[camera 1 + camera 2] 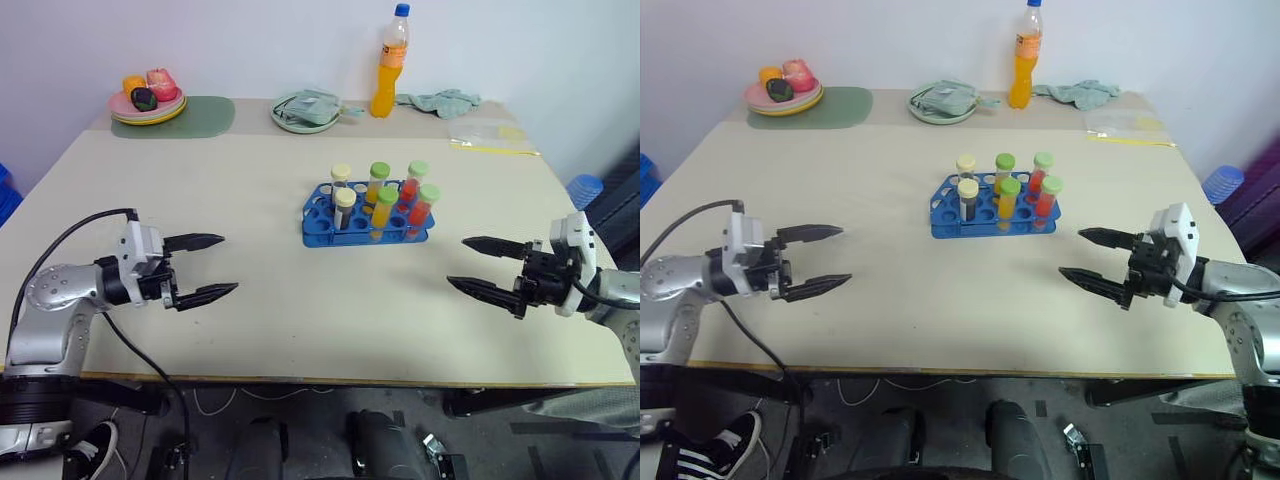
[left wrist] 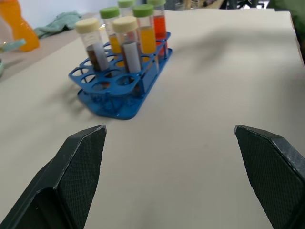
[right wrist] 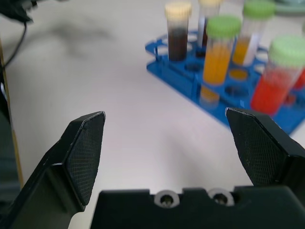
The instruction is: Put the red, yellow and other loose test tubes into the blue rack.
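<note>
Starting at our left gripper [image 1: 205,267], its two black fingers stand wide apart with nothing between them, hovering well above the table [image 1: 250,330] and pointing in toward the middle. The blue rack [image 1: 365,228] lies ahead of it and off to its right, well apart.

All six test tubes [image 1: 384,198] we can see stand upright in the rack's holes, long axes vertical: two cream-capped, two yellow, two red. We see no loose tube on the table, so we judge the loading done.

Our right gripper [image 1: 478,266] is likewise spread and empty. The rack lies ahead of it and to its left, and we judge it somewhat nearer this gripper. Any further reach would run inward and forward.
</note>
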`<state>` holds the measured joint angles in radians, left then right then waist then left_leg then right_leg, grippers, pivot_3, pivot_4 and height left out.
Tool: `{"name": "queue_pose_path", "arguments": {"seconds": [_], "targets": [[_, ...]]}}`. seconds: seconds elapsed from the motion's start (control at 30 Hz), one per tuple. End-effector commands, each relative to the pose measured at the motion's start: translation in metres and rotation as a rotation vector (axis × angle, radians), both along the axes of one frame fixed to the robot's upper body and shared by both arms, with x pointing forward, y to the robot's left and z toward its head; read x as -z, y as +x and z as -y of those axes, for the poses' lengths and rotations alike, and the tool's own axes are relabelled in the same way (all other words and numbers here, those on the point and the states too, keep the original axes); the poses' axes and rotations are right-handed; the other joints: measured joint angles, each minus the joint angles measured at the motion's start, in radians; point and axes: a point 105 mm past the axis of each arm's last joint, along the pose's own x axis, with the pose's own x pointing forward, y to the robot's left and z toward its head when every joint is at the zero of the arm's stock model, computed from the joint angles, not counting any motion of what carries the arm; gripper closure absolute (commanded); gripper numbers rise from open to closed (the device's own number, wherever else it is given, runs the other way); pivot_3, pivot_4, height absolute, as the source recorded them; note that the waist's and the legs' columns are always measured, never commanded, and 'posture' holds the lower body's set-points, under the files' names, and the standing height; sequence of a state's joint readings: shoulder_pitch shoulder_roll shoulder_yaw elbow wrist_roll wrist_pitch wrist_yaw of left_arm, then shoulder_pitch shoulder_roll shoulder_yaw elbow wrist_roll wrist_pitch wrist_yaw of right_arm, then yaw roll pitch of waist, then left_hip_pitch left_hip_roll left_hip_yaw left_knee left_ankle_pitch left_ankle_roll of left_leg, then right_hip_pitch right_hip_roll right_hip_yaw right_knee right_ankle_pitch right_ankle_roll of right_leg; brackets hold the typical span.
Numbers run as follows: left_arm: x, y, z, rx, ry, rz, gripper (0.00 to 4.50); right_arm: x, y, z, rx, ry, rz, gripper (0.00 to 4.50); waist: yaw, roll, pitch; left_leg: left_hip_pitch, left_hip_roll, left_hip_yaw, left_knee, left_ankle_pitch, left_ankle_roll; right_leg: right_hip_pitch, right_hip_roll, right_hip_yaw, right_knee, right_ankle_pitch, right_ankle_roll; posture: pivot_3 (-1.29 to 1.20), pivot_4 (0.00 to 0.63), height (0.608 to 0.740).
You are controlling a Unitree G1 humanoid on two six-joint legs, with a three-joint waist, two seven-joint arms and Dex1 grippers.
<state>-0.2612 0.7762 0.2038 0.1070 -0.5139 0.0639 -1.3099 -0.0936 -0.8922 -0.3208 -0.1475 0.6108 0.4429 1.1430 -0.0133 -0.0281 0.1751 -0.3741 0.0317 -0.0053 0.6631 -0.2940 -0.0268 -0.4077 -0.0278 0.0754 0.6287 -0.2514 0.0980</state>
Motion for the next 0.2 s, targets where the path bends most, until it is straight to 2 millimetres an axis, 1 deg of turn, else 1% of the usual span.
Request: {"name": "queue_pose_path", "arguments": {"seconds": [0.03,0.13,0.2], "targets": [[-0.0072,0.0023,0.0037,0.01,-0.039,0.018,0.06,-0.0151,-0.0048,0.0026,-0.001,-0.028,0.057,0.0,-0.002,0.0,0.0,0.0,0.0,0.0,0.0,0.0,0.0,0.0,0.0,0.0,0.0,0.0,0.0,0.0,0.15,0.74],[-0.0063,0.0029,0.0112,0.018,-0.055,0.024,0.06,-0.0185,-0.0046,0.0039,0.015,-0.038,0.063,0.0,-0.005,0.0,0.0,0.0,0.0,0.0,0.0,0.0,0.0,0.0,0.0,0.0,0.0,0.0,0.0,0.0,0.15,0.74],[-0.0036,0.0048,0.0128,0.019,-0.059,0.024,0.06,-0.0214,-0.0035,0.0035,0.018,-0.045,0.069,0.0,-0.005,0.0,0.0,0.0,0.0,0.0,0.0,0.0,0.0,0.0,0.001,0.0,0.001,0.0,0.0,0.0,0.15,0.74]]}}
